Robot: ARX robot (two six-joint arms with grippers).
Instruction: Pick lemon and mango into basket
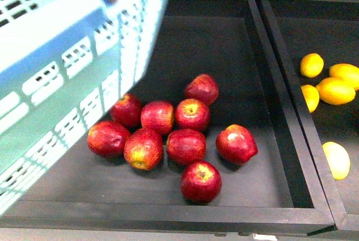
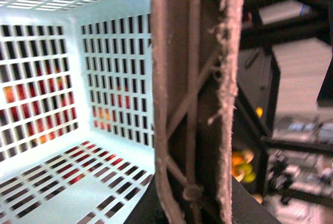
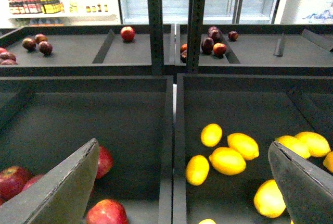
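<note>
Hanging tilted above the apple tray's left end, the teal basket [image 1: 61,67] fills the upper left of my front view. Its brown handle [image 2: 195,104] runs close past my left wrist camera, and I cannot tell whether my left gripper [image 2: 197,213] is clamped on it. My right gripper [image 3: 182,146] hangs over the divider between the apple tray [image 1: 224,45] and the adjoining one, spread wide and holding nothing. Nine red apples [image 1: 192,114] lie in that tray. Right of the apple tray, in the adjoining tray [image 1: 303,33], lie several yellow fruits.
</note>
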